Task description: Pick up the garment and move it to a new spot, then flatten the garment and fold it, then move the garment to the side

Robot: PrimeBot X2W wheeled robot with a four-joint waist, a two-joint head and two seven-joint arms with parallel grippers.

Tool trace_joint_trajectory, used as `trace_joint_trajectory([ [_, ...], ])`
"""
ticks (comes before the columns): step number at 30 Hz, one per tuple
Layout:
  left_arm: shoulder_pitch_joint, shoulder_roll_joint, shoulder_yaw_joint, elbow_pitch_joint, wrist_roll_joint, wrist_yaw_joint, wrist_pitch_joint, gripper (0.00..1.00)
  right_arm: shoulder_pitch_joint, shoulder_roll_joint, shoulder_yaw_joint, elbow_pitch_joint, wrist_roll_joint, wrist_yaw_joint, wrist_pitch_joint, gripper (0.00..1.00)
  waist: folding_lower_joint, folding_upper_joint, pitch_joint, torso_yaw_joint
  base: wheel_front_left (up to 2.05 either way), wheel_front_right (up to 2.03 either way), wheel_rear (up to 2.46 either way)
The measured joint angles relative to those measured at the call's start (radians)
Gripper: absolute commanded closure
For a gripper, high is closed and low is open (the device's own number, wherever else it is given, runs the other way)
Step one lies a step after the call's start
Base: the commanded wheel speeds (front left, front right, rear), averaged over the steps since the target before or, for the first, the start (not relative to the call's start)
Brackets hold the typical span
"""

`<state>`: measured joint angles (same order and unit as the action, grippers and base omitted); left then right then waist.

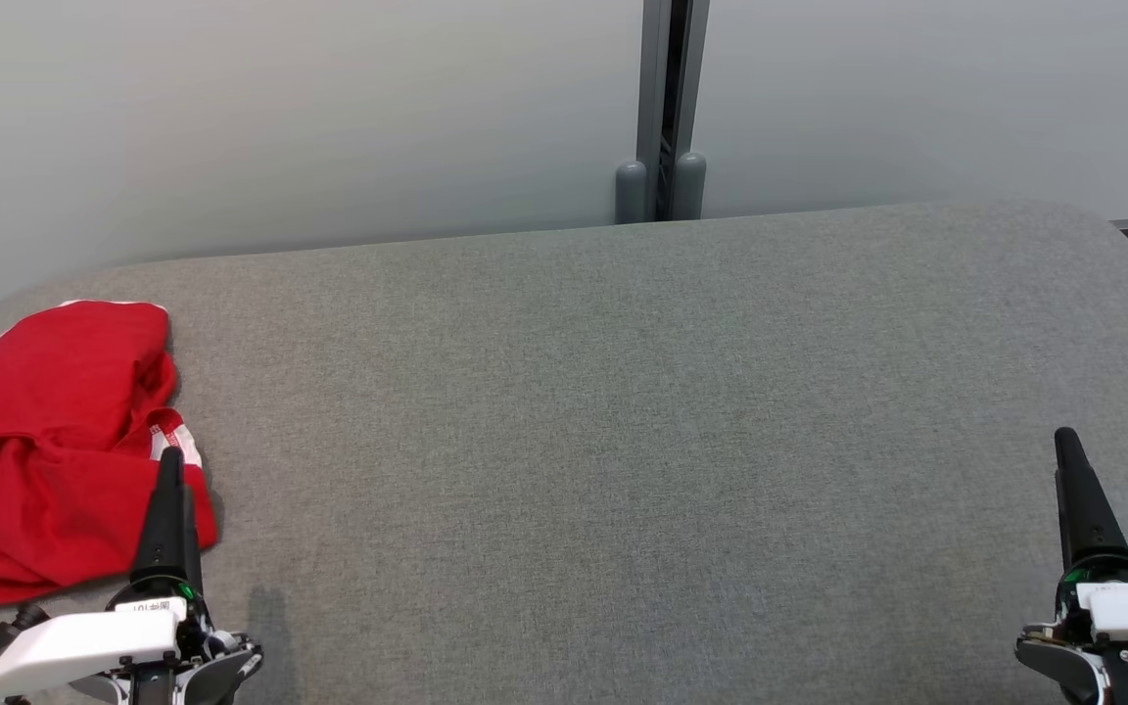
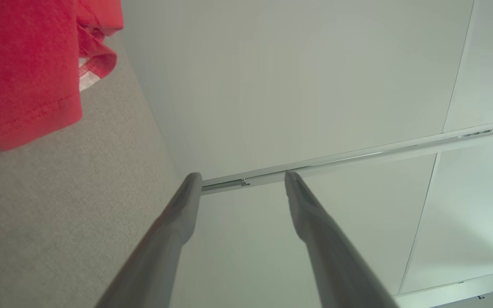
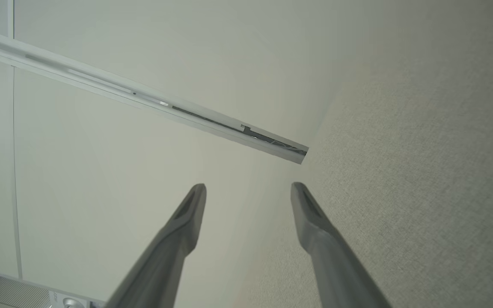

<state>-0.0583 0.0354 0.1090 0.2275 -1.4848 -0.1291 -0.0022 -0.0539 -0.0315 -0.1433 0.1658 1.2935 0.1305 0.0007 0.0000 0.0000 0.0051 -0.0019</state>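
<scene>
The left hand [image 1: 170,462] sits at the lower left of the head view, its long dark fingers seen edge-on as one tapered spike. Its tip overlaps the near right edge of the red garment [image 1: 45,431]. From that angle the gap between the fingers cannot be read. The left wrist view settles it: the left hand [image 2: 242,177] has its two fingers spread wide apart with nothing between them. There the red garment [image 2: 24,68] lies off to the upper left, clear of both fingers.

The right hand [image 1: 1066,443] stands at the lower right, well apart from the garment. In the right wrist view the right hand [image 3: 248,188] is likewise spread and empty.

The garment is a crumpled heap at the far left of the surface [image 1: 623,441], running off the picture's left edge. Up close it shows a soft knit, a stitched hem and a strip of white trim.

The surface is covered in grey woven cloth with a fine grain, and its far corners are rounded. Behind it stands a smooth pale wall [image 1: 280,117] split by a grey metal post [image 1: 662,108]. The wrist views catch a pale metal strip [image 2: 357,156] [image 3: 144,100] across the wall panels.
</scene>
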Motion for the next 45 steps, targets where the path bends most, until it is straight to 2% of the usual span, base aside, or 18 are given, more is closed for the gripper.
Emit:
trace_joint_trajectory([
  [10, -0.002, 0.002, 0.002, -0.043, 0.121, 0.0, -0.037, 0.0, -0.033, -0.003, 0.027, -0.076, -0.291, 0.0, -0.037, 0.0, 0.0, 0.0, 0.002, 0.001, 0.0, 0.0, 0.0],
  [18, -0.002, 0.003, 0.003, -0.104, 0.224, 0.0, -0.062, 0.0, -0.041, -0.004, 0.052, -0.122, -0.461, 0.0, -0.063, 0.0, 0.0, 0.0, 0.003, 0.003, 0.0, 0.0, 0.0],
  [19, -0.002, 0.004, 0.003, -0.126, 0.27, 0.007, -0.07, 0.0, -0.044, -0.004, 0.059, -0.133, -0.511, 0.0, -0.066, 0.0, 0.0, 0.0, 0.004, 0.005, 0.0, 0.0, 0.0],
  [23, -0.002, 0.005, -0.02, -0.177, 0.371, 0.027, -0.082, 0.0, -0.046, -0.005, 0.071, -0.148, -0.572, 0.0, -0.081, 0.0, 0.0, 0.0, 0.006, 0.006, 0.0, 0.0, 0.0],
  [34, 0.005, 0.006, -0.165, -0.251, 0.705, 0.081, -0.114, 0.0, -0.057, -0.007, 0.127, -0.169, -0.808, 0.0, -0.114, 0.0, 0.0001, 0.0, 0.009, 0.005, 0.0, 0.0, 0.0],
  [45, 0.01, 0.008, -0.26, -0.238, 0.987, 0.192, -0.143, 0.0, -0.044, -0.008, 0.144, -0.117, -0.89, 0.0, -0.143, 0.0, 0.0, 0.0, 0.009, 0.001, 0.0, 0.0, 0.0],
])
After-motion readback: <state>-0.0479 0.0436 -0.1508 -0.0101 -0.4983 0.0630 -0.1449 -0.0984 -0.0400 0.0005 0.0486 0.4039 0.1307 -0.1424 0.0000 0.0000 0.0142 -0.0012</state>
